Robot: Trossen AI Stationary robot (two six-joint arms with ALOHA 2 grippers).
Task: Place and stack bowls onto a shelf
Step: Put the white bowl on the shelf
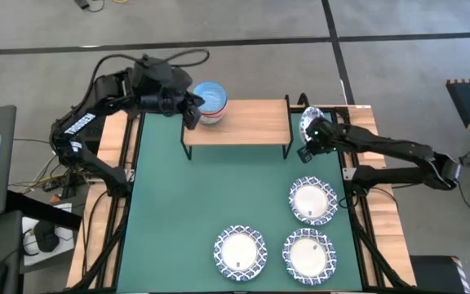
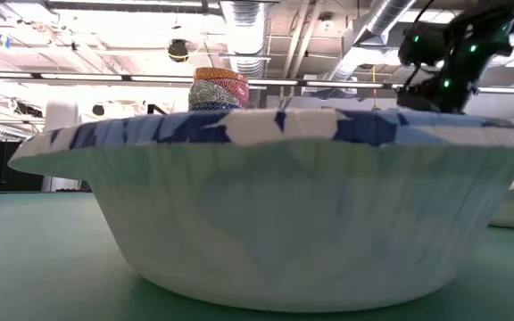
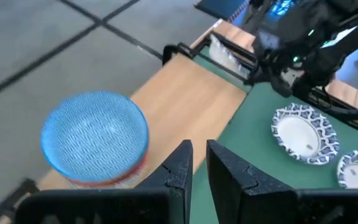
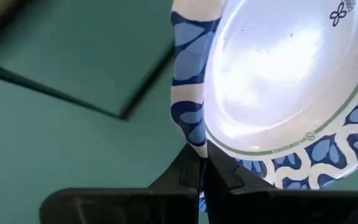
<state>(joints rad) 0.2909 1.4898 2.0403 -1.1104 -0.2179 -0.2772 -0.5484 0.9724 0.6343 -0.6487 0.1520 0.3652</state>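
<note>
Blue-rimmed white scalloped bowl (image 4: pixel 278 81) is pinched by the right gripper (image 4: pixel 202 167) at three o'clock of the light-wood shelf (image 1: pixel 247 122). Placing it there is judged next. Left gripper (image 3: pixel 197 163), narrowly parted, is held empty beside stacked small bowls (image 1: pixel 210 103).

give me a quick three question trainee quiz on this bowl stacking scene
1. True or false: the right claw is pinching the rim of a white bowl.
2. How many wide white bowls lie on the green mat? A) two B) three C) four
3. What colour is the top bowl of the small stack on the shelf?

Key
1. True; it is held near the shelf's right end.
2. B.
3. Light blue; the left claw is beside it, fingers slightly parted, holding nothing.
</note>
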